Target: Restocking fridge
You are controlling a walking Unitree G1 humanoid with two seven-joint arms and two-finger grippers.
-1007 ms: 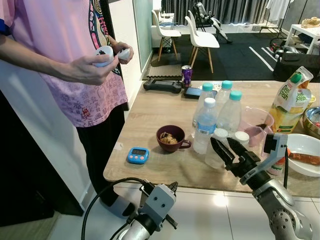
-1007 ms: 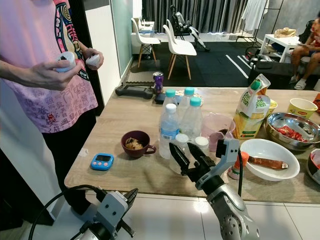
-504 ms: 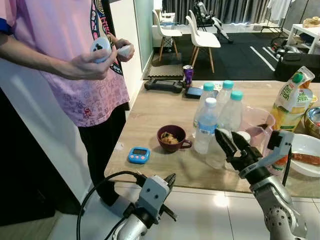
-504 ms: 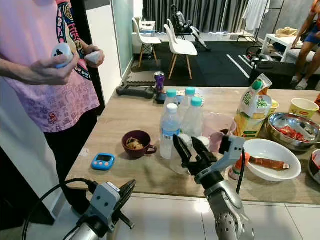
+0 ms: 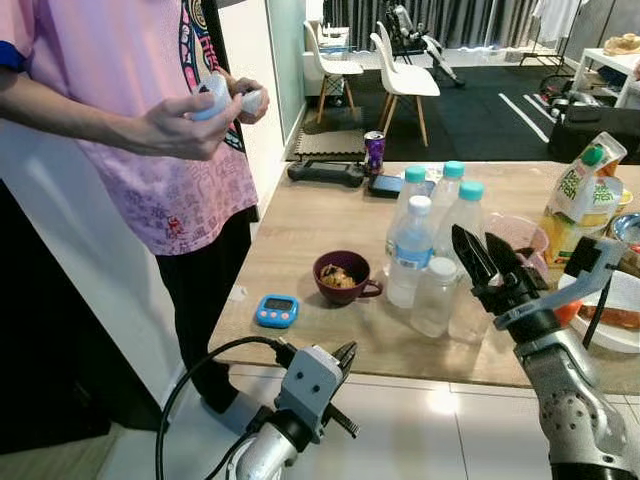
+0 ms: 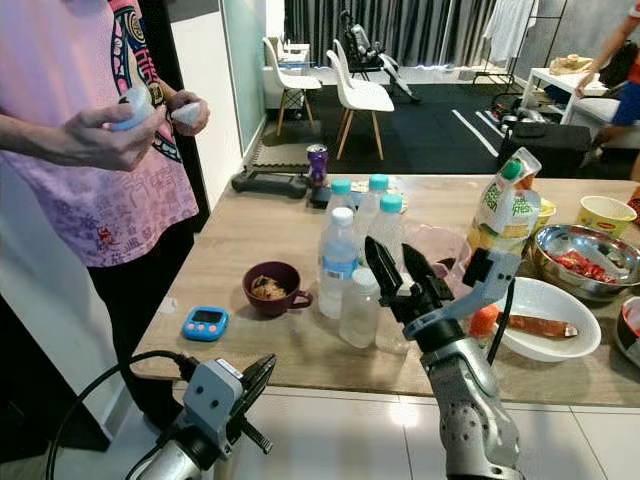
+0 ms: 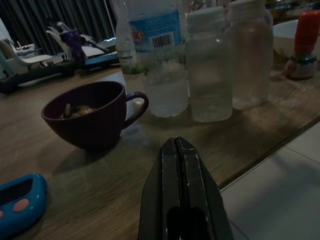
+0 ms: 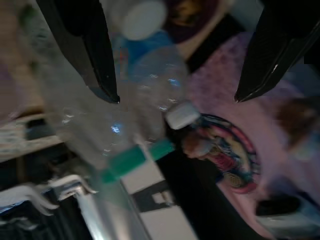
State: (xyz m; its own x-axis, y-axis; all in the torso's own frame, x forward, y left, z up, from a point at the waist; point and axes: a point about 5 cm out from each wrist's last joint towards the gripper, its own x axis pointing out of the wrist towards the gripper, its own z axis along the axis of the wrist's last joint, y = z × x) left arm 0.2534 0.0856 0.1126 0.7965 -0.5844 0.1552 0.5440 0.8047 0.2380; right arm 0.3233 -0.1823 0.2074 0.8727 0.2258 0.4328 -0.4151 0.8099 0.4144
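Head views: R gripper (image 6: 403,270) is raised over the wooden table (image 5: 300,225), fingers spread apart, nothing between them. The water bottles (image 5: 435,240) stand in a cluster just beside and behind its tips, twd the robot's left; a small clear white-capped bottle (image 5: 435,296) is nearest, just left of the fingers. Juice carton (image 5: 580,195) sits beyond the gripper on its right, white bowl (image 6: 545,318) close by the wrist. Purple mug (image 5: 341,277) and blue timer (image 5: 276,310) lie further left. A person in a pink shirt (image 5: 150,110) stands at the table's left end.

L wrist view: L gripper (image 7: 181,172) has fingers pressed together, empty, low at the table edge; mug and bottles straight ahead of it.

R wrist view: blurred; fingers (image 8: 85,45) wide apart, teal-capped bottle (image 8: 125,150) beyond them.
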